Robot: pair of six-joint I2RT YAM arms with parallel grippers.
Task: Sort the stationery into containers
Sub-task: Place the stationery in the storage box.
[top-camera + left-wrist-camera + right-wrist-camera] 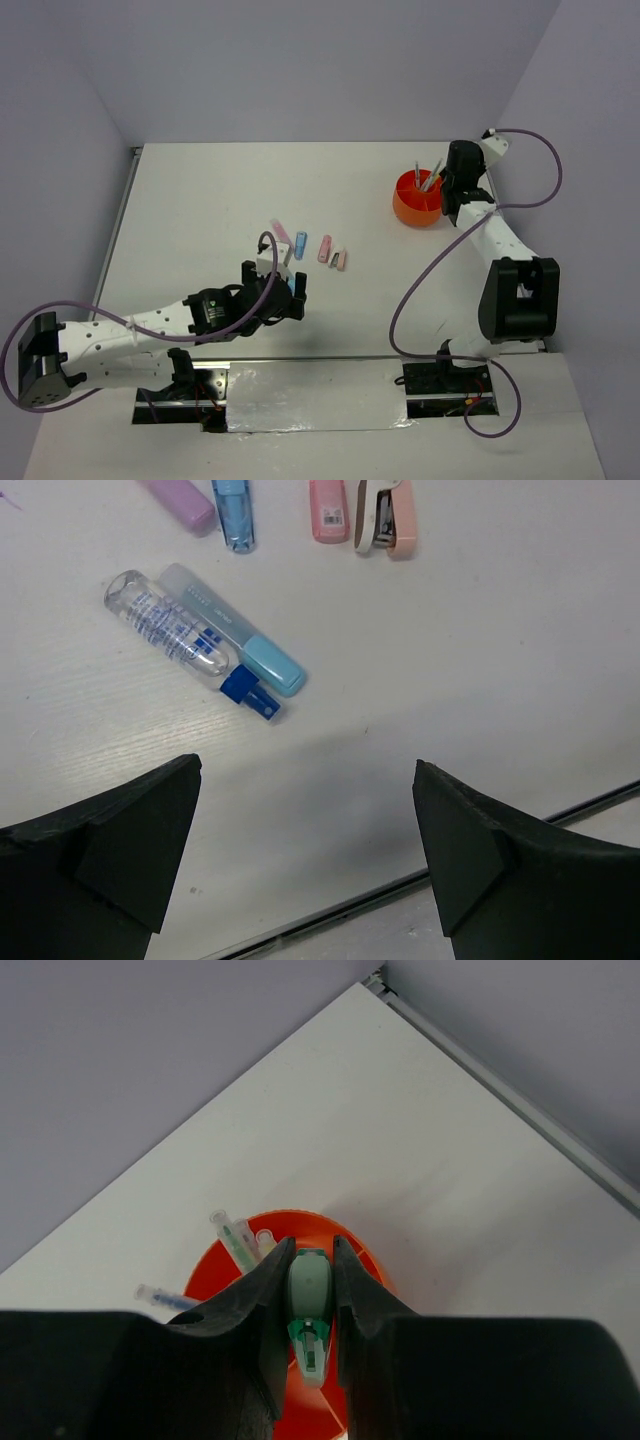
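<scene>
The orange container stands at the back right with thin pens sticking out of it. My right gripper hangs over it, shut on a pale green marker-like piece directly above the container's rim. My left gripper is wide open and holds nothing. It sits near the front edge, just short of a blue-and-clear piece and a light blue marker lying side by side. Beyond them lie a purple stick, a blue pen, a pink stick and a small pink stapler-like item.
Grey walls close in the table at the back and both sides. The table's front edge with a dark seam runs just under my left gripper. Pens stick up out of the container.
</scene>
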